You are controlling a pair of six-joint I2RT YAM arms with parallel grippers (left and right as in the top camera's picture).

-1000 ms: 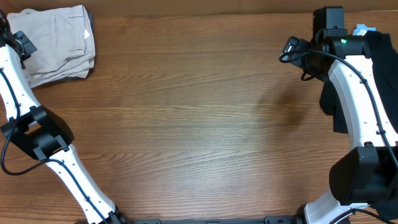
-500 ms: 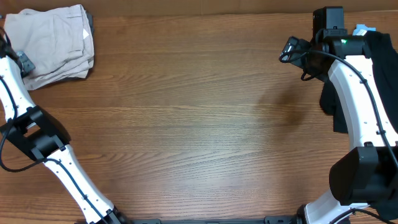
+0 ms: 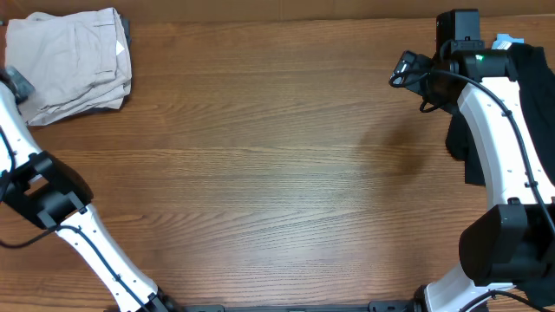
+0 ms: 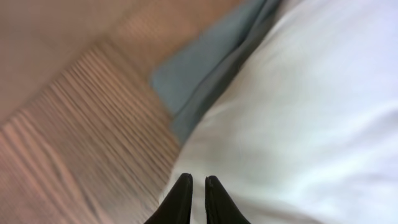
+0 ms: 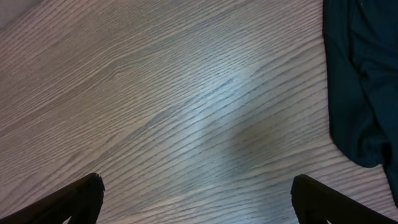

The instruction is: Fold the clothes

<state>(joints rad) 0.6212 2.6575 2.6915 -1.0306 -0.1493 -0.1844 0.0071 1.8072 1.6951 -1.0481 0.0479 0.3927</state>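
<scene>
One folded pair, the beige shorts (image 3: 74,61), lies upper left; the left end effector (image 4: 198,190) is over it, narrowed almost closed and holding nothing. The right end effector (image 5: 196,190) is spread wide over bare surface (image 3: 277,173). Best next: pinch the black garment (image 5: 364,81) at its near edge, right of frame, and drag it flat to centre.

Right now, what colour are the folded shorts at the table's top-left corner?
Pale beige shorts, seen best in the overhead view.
</scene>
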